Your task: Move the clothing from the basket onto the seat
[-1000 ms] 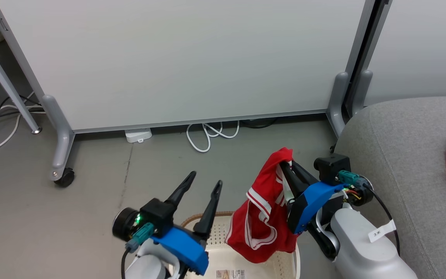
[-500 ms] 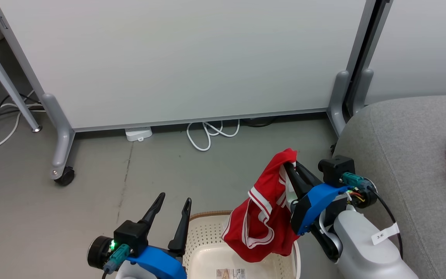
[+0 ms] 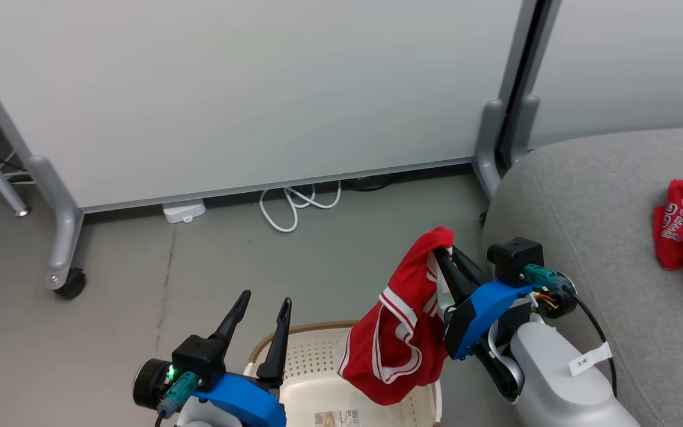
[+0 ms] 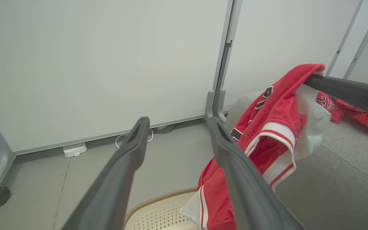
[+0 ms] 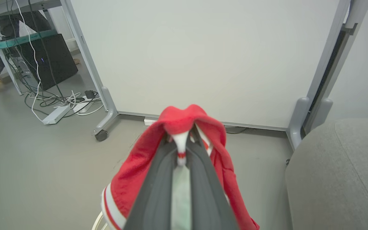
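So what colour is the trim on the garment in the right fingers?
White stripes on the red garment, clearest in the left wrist view.

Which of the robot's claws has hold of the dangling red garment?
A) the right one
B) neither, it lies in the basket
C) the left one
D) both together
A: the right gripper is shut on the red garment, while the left gripper stands open and empty.

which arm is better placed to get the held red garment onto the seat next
Right. The right gripper is shut on the red garment, which hangs over the basket right beside the seat. The left gripper is open, empty and farther from the seat.
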